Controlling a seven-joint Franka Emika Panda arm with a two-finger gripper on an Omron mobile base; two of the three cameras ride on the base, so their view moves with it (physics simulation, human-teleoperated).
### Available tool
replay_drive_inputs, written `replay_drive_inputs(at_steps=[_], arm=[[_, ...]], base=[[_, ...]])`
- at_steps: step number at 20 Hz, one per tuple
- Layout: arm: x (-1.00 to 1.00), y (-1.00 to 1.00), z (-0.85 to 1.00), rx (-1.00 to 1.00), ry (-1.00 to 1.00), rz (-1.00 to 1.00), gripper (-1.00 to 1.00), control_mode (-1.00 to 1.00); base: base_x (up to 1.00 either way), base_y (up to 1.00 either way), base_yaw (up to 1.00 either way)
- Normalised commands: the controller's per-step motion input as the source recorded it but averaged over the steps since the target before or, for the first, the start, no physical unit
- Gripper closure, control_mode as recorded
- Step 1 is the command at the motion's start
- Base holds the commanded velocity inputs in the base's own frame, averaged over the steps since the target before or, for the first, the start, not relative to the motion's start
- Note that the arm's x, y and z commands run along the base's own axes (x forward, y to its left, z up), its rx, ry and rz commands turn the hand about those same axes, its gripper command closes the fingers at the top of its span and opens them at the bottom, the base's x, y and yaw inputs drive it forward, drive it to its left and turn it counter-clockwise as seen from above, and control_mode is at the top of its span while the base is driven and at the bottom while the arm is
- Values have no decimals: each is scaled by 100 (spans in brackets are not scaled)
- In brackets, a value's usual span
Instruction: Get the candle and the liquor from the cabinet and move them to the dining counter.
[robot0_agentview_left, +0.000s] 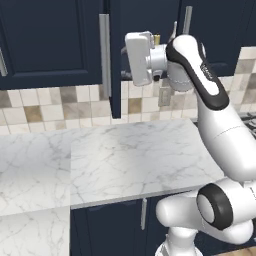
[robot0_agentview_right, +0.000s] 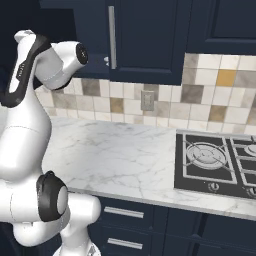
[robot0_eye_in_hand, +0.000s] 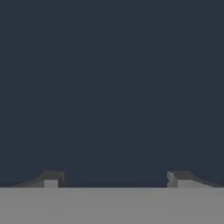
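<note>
the jaws (robot0_eye_in_hand: 113, 178) stand apart, clamped on nothing, facing a flat navy cabinet (robot0_agentview_left: 50, 42) panel. below lies the marble bench (robot0_agentview_left: 125, 155).

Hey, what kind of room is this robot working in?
A home kitchen, rendered: navy wall cabinet above a tiled backsplash, a marble worktop, and a gas hob set into it.
</note>
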Motion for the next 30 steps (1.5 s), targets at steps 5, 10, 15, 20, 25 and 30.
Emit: replay_drive_inputs(at_steps=[5, 10, 15, 20, 25, 30], arm=[[20, 15, -21, 0, 0, 1, -100, -100], [-9, -29, -7, 0, -6, 1, -100, -100], [-26, -44, 0, 0, -23, 0, -100, -100], [-33, -47, 5, -3, -19, -3, -100, -100], [-27, -51, 7, -7, -9, -9, -100, -100], [-15, -44, 10, -12, -7, -17, -100, -100]], base=[[0, 0, 0], [0, 0, 0], [0, 0, 0], [0, 0, 0], [0, 0, 0], [0, 0, 0]])
